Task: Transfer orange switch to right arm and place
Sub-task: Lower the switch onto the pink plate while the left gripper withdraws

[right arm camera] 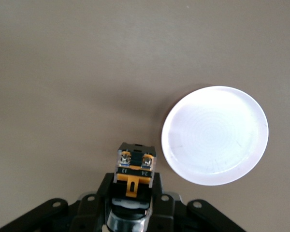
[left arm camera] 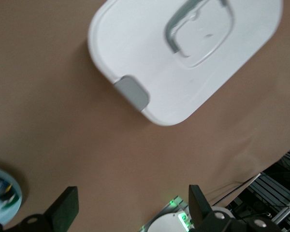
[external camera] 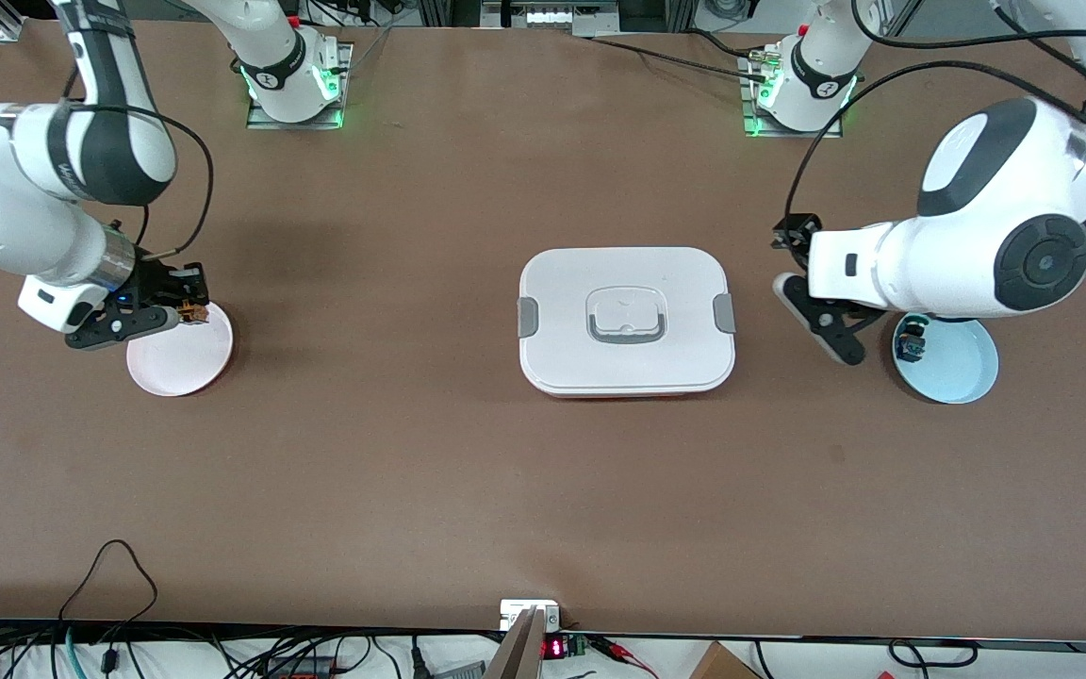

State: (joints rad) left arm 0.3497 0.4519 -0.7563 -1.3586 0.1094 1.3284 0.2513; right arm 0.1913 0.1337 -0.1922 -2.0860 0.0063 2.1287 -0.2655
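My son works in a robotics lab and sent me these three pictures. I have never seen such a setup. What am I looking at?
Two white robot arms stand at a brown table. One picture looks down from high across the table; the other two come from cameras on the arms' wrists. The right gripper, over the pink plate's edge, is shut on the orange switch. The left gripper is moving, open, between the white lidded box in the middle and the blue plate, which holds a small dark component.
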